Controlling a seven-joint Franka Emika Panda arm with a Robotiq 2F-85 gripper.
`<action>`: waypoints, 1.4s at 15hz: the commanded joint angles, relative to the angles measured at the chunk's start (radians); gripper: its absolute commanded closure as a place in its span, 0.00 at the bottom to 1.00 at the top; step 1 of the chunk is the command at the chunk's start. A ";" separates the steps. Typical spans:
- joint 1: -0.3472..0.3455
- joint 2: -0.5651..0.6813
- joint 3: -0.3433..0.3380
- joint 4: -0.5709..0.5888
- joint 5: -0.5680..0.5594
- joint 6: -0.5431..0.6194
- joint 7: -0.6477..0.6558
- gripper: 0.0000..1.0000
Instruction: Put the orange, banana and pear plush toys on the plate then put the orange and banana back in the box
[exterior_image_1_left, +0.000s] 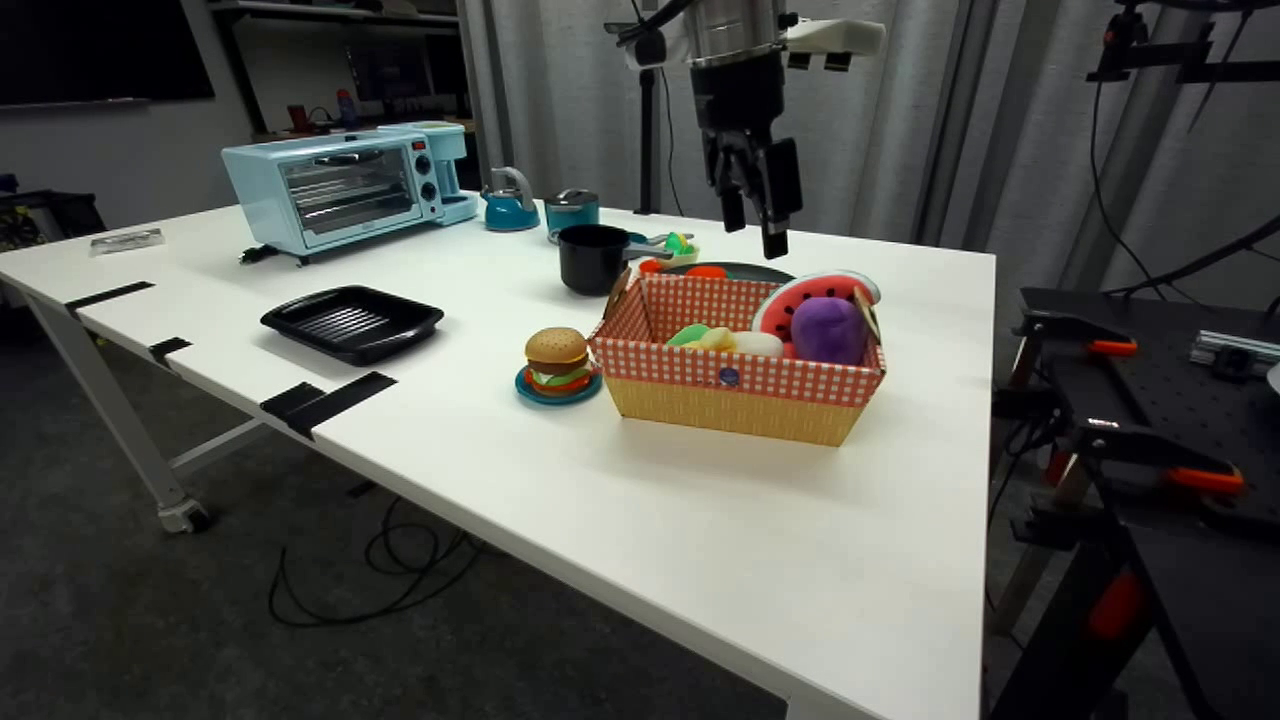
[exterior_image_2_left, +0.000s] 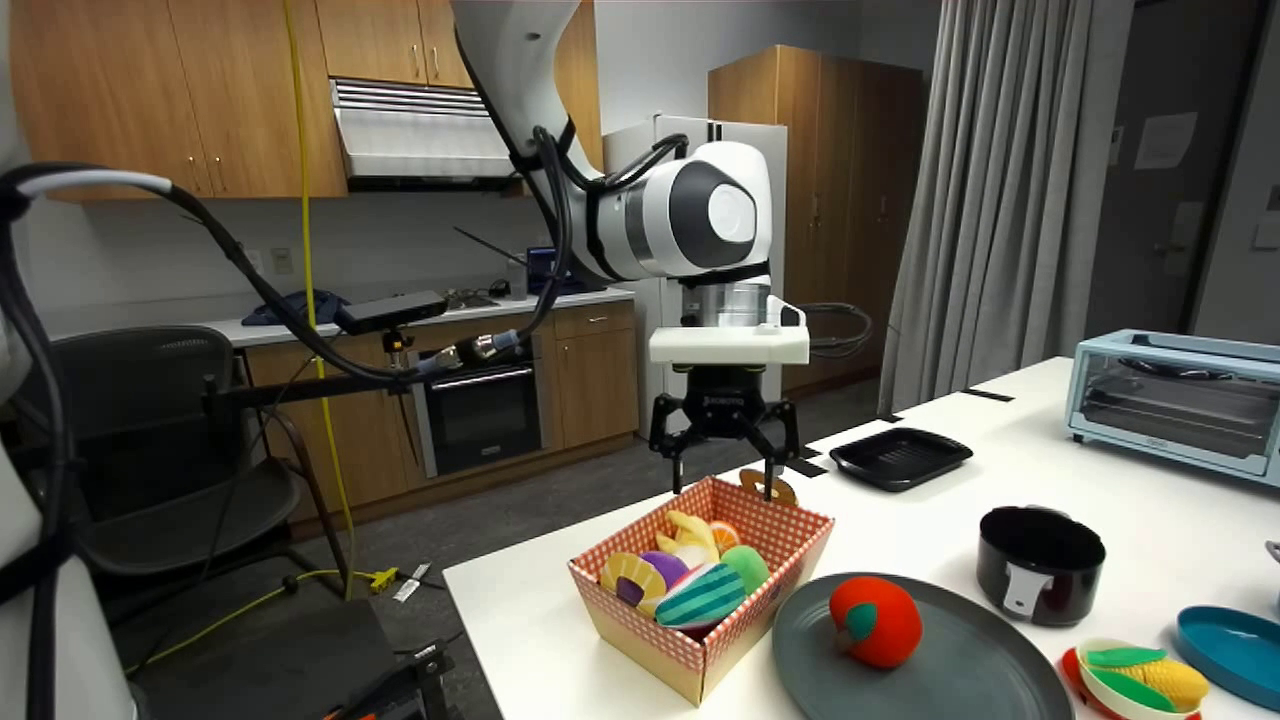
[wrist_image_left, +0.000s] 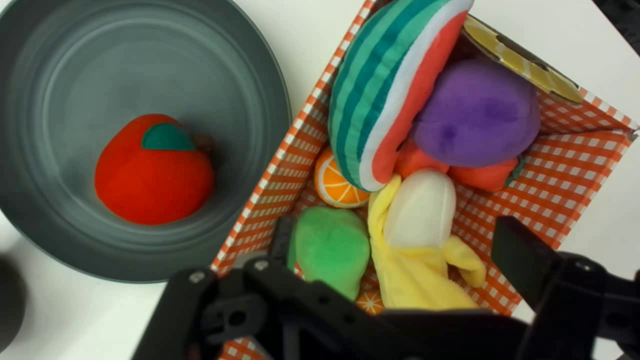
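My fingers (wrist_image_left: 522, 262) hang wide apart above the box (exterior_image_1_left: 725, 405). Inside the box, seen from my wrist, the banana (wrist_image_left: 422, 250) shows between and below them; two partly hidden orange plushes (wrist_image_left: 337, 186) lie in the box with it.
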 joint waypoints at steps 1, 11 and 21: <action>-0.017 0.022 0.024 0.015 0.028 0.023 -0.048 0.00; -0.029 0.099 0.048 0.065 0.044 0.074 -0.065 0.00; -0.053 0.204 0.077 0.108 0.061 0.155 -0.063 0.00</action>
